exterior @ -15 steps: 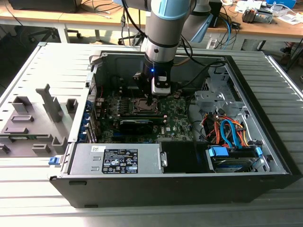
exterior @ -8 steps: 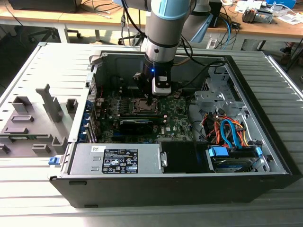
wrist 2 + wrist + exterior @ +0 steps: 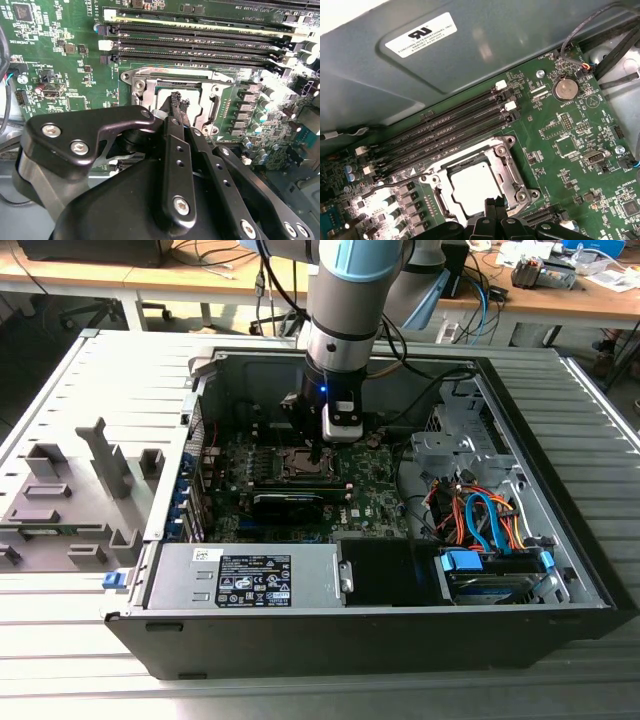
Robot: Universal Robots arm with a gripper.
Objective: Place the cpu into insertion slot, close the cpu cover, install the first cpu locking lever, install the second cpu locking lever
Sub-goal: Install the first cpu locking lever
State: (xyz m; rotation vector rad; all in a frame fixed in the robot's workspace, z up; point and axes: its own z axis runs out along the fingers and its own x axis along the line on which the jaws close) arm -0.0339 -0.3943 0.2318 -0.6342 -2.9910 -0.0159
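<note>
The cpu (image 3: 474, 186), a flat square chip with a pale silvery top, lies in the insertion slot (image 3: 300, 465) on the green board. The cpu cover (image 3: 512, 172), a thin metal frame with a square window, lies flat around the chip. A thin wire lever (image 3: 402, 181) sticks out from one corner of the socket. My gripper (image 3: 495, 204) hangs just over the socket's edge, black fingers pressed together and nothing between them. In the second wrist view the gripper (image 3: 175, 96) has its tips over the cover (image 3: 210, 87). In the exterior view the gripper (image 3: 318, 452) reaches down into the open computer case.
Long black memory slots (image 3: 450, 125) run beside the socket, next to the grey case wall (image 3: 420, 75). A power supply (image 3: 250, 575) sits at the case's front, with bundled cables (image 3: 480, 520) and a drive cage on the exterior view's right. A grey fixture (image 3: 70, 500) stands outside on the exterior view's left.
</note>
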